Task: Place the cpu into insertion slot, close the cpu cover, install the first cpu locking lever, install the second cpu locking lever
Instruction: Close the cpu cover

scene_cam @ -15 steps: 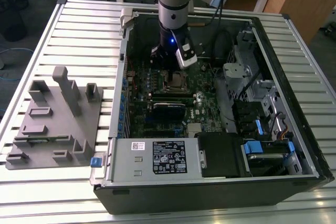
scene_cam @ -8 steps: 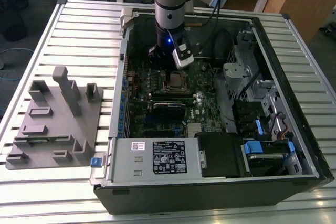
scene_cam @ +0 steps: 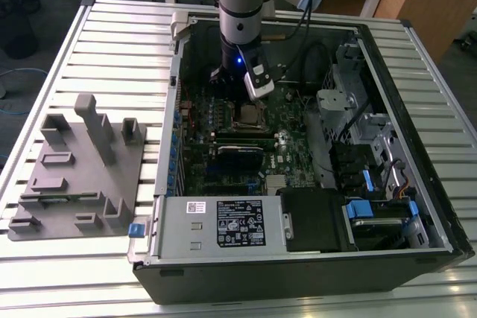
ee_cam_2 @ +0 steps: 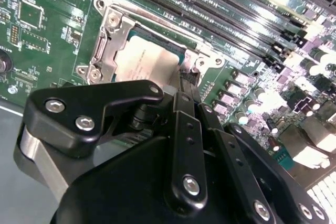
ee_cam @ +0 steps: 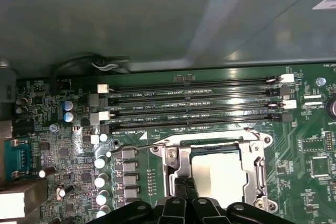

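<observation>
**Gripper** (ee_cam_2: 185, 77) (ee_cam: 182, 186): fingers drawn together, with nothing seen clasped between them. The tips are set at the edge of the cpu cover (ee_cam_2: 105, 51); whether they touch it or hang just above cannot be told.

**cpu** (ee_cam_2: 146, 64): seated in the insertion slot (scene_cam: 246, 115), its grey top seen through the cover's window. The cover is judged to be lowered over it.

**Step judged in hand:** a locking lever. A thin wire rod (ee_cam: 134, 144) near the socket's corner is taken for one.

**Handling, as judged:** the lever is best pressed down steadily and tucked sideways under its hook. The tips should be held off the cpu top and the memory slots (ee_cam: 189, 109).

**Hidden:**
- In both wrist views, one socket edge and any hook are masked by the gripper's body.
- In the exterior view, the tips are screened by the arm (scene_cam: 240, 5).
</observation>
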Controlling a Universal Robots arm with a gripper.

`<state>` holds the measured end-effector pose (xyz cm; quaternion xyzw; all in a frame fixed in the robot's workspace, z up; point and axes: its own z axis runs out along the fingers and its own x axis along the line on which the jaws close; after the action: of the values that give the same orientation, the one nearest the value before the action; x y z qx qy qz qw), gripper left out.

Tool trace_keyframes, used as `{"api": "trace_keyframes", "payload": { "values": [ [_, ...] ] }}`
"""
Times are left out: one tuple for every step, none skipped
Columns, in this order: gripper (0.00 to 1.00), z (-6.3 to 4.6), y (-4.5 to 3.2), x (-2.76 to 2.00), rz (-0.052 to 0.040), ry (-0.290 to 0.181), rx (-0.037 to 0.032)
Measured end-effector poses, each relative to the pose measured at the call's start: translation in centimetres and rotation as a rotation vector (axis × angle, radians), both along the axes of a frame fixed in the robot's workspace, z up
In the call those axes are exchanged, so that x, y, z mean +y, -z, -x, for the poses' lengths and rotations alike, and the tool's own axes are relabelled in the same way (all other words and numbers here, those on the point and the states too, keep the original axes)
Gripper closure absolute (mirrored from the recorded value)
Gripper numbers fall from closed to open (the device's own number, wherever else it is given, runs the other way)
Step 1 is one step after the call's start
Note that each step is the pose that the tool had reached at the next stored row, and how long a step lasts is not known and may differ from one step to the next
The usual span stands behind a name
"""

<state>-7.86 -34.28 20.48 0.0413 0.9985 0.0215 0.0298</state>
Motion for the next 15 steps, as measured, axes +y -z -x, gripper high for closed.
{"api": "trace_keyframes", "payload": {
  "values": [
    [0.89,0.04,0.03,-0.01,0.0002,-0.001,0.0001],
    [0.89,0.09,0.05,0.00,0.0001,-0.001,0.0001],
    [0.89,0.12,0.06,0.00,0.0001,-0.001,0.0001],
    [0.89,0.14,0.06,0.00,0.0002,-0.001,0.0001],
    [0.89,0.14,0.07,0.00,0.0002,-0.001,0.0001],
    [0.89,0.14,0.08,0.00,0.0001,-0.001,0.0000],
    [0.89,0.14,0.13,0.00,-0.0002,-0.001,-0.0002],
    [0.89,0.15,0.22,0.00,-0.0001,-0.001,-0.0002],
    [0.89,0.15,0.30,0.00,0.0000,-0.001,-0.0001],
    [0.89,0.16,0.33,0.00,0.0001,-0.001,0.0000],
    [0.89,0.16,0.34,-0.01,0.0003,-0.001,0.0001],
    [0.89,0.17,0.35,-0.01,0.0003,-0.001,0.0001],
    [0.89,0.17,0.37,0.00,0.0001,-0.001,-0.0001],
    [0.89,0.17,0.39,0.00,0.0000,-0.002,-0.0001],
    [0.89,0.18,0.42,0.00,-0.0001,-0.003,-0.0003]
  ]
}}
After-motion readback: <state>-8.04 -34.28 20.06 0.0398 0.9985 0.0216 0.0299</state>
